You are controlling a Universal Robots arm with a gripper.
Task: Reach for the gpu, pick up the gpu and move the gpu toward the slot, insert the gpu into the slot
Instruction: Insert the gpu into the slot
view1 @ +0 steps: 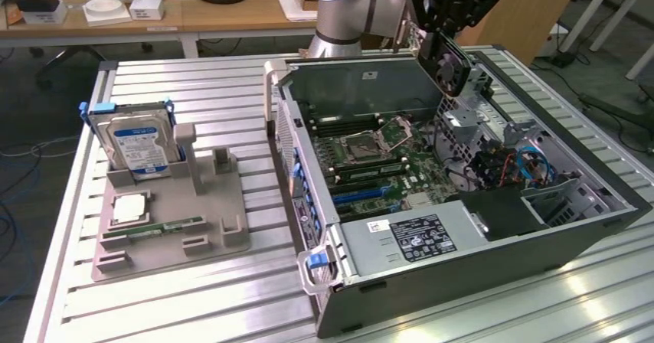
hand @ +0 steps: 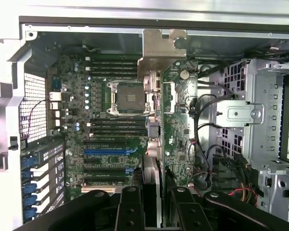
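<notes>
The gpu (hand: 178, 110) sits clamped in the pincer (hand: 156, 202) — above the open case (view1: 460, 282).

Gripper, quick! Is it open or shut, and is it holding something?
Gripper: closed, holding the thin flat green circuit-board gpu with the silver metal end bracket.

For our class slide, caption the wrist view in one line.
End effector holding the gpu above the motherboard of the open computer case.
</notes>
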